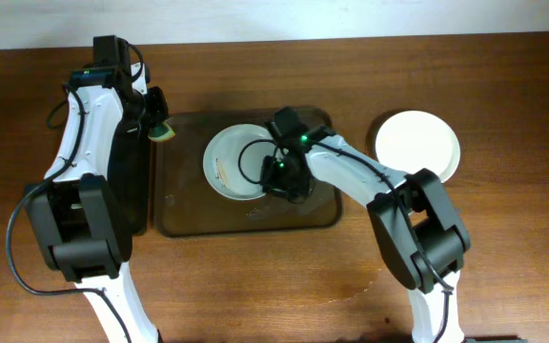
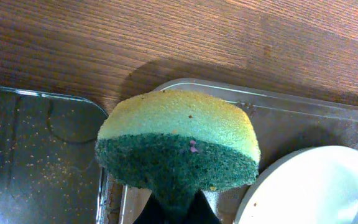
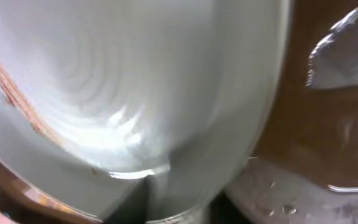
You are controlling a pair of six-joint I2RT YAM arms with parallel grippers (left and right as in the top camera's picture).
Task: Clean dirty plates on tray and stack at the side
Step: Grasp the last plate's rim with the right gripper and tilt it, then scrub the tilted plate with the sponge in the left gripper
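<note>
The near strip of the wooden table (image 1: 255,286) lies bare between the two arm bases, and there is more open wood along the far edge. Toward the middle sits the brown tray (image 1: 184,214), a translucent rectangle with rounded corners and a raised rim; its near half is uncovered. On its far half rests the pale green plate (image 1: 229,162), round, shallow and glossy, with a thin brown-orange smear (image 3: 5,81) on its left side. The right gripper (image 1: 282,174) sits at this plate's right rim and is partly open. In the right wrist view the plate fills the blurred frame and the fingers barely show at the bottom.

Toward the right edge, well apart from the tray, a white plate (image 1: 417,145) lies flat on the wood, clean as far as can be seen.

By the tray's far-left corner, the left gripper (image 2: 179,210) is pressed onto a sponge (image 2: 178,140), a porous yellow pad with a coarse dark green face, bulging where it is squeezed. A narrow black tray (image 2: 36,149), speckled with crumbs, lies just beside the brown one, mostly hidden under the left arm from overhead.
</note>
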